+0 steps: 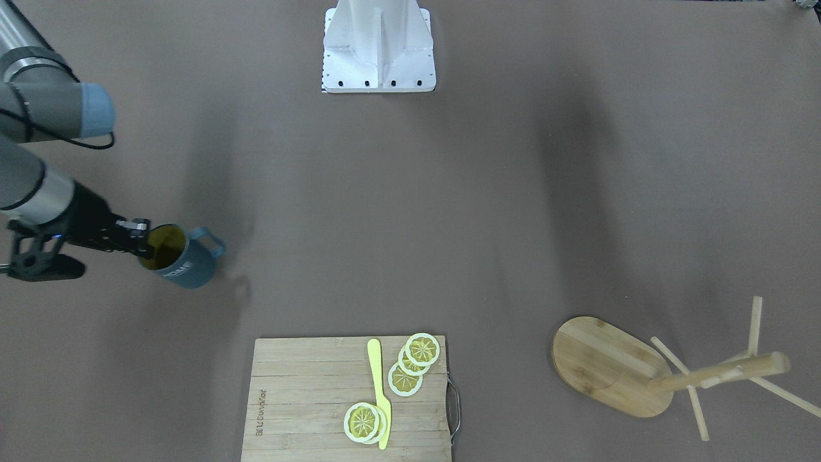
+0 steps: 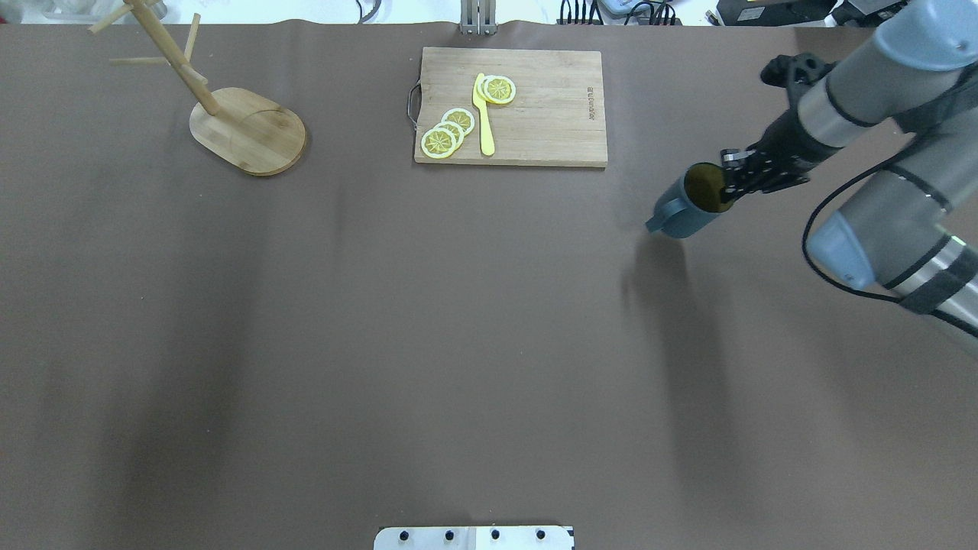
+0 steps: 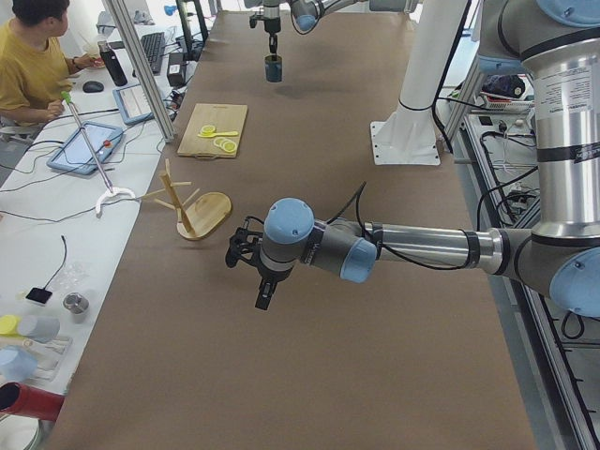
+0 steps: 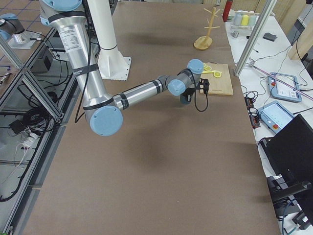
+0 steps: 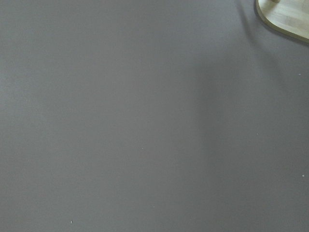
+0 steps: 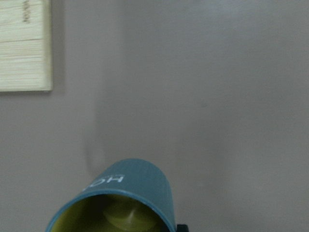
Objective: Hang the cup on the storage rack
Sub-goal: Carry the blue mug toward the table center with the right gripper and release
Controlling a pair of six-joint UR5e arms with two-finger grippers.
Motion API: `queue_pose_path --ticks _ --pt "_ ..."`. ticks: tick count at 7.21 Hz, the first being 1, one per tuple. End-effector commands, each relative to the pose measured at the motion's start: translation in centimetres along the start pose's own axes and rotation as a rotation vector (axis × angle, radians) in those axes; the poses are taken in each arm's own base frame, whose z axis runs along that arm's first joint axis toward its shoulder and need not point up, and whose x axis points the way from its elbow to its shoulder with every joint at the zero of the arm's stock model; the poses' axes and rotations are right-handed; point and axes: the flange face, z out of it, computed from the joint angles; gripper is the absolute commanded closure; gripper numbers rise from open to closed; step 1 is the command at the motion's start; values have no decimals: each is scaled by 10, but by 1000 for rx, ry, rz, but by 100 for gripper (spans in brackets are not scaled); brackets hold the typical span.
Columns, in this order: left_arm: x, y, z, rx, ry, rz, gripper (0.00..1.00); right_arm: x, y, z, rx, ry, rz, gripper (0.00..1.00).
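Front-facing view: the cup [image 1: 185, 264] hangs tilted at the left, mouth up toward the right gripper [image 1: 142, 236], handle sticking out right. The fingers are pinched on its rim. Loads of bare table [image 1: 410, 212] between it and the storage rack [image 1: 609, 366] over at the right.

Overhead: the cup's clear of the cutting board [image 2: 535, 114].

Left side view: the left gripper [image 3: 265, 292] hovers near the rack, can't tell its opening.
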Motion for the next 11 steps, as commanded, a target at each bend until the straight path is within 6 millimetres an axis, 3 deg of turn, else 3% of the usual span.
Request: queue_pose_path --ticks 1,2,4,5,7,9,10,11 --pt "1 -3 0 4 1 9 2 -137 58 26 1 -65 59 100" --pt "7 -7 -2 10 7 26 2 -198 90 41 34 -79 78 100" --pt "16 -7 -2 3 78 31 2 -266 129 53 23 -24 60 100" --pt "16 -6 -2 12 79 44 2 -280 151 67 18 7 41 100" --pt "17 -3 -2 38 87 58 2 -288 177 90 5 31 17 100" --pt "19 -4 -3 41 87 45 2 -290 183 94 -11 34 11 97" --pt "22 -7 -3 43 89 54 2 -289 183 94 -16 43 16 57" --pt "35 -14 4 35 103 88 3 -290 184 91 -18 44 16 36"
